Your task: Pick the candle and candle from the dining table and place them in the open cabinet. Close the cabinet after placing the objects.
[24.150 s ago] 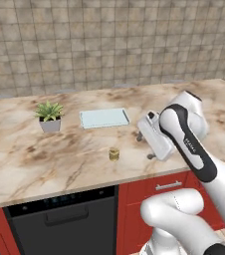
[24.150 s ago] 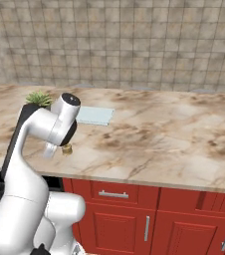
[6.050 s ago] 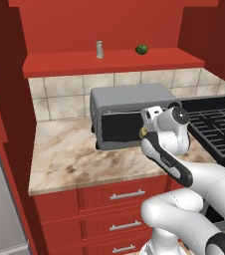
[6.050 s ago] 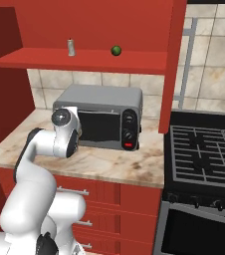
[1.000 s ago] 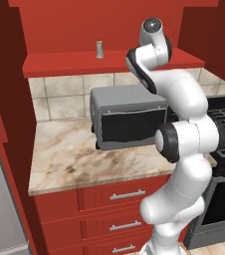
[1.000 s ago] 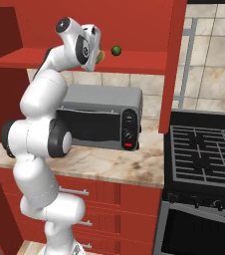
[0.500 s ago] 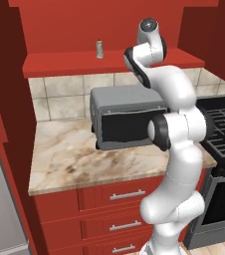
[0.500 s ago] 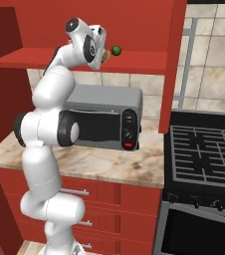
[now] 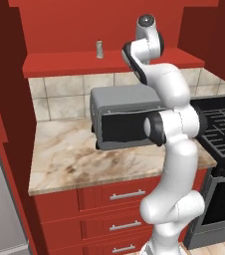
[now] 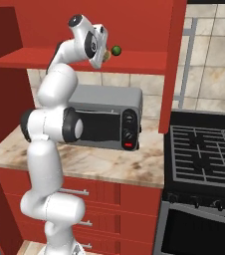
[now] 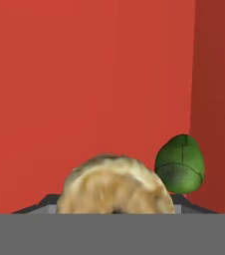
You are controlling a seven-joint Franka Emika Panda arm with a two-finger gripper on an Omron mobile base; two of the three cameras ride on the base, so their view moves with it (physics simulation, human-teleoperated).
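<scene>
Now the slim candle (image 9: 99, 49) stands left on the cabinet shelf (image 9: 59, 63). The arm has pushed further in, its fingers (image 10: 103, 54) seemingly pinching the squat candle (image 11: 115, 187) beside a green fruit (image 10: 116, 50), so release looks close. Below, a toaster oven (image 9: 124, 117) sits on the marble counter (image 9: 69, 159), with the stove (image 10: 204, 149) to the right.

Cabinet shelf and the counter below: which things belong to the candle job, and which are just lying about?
Job in hand:
- slim pale grey candle, upright on the shelf
- squat olive-gold candle, in the gripper
- open red cabinet

Lying about:
- green egg-shaped thing on the shelf
- grey toaster oven
- black stove
- marble counter
</scene>
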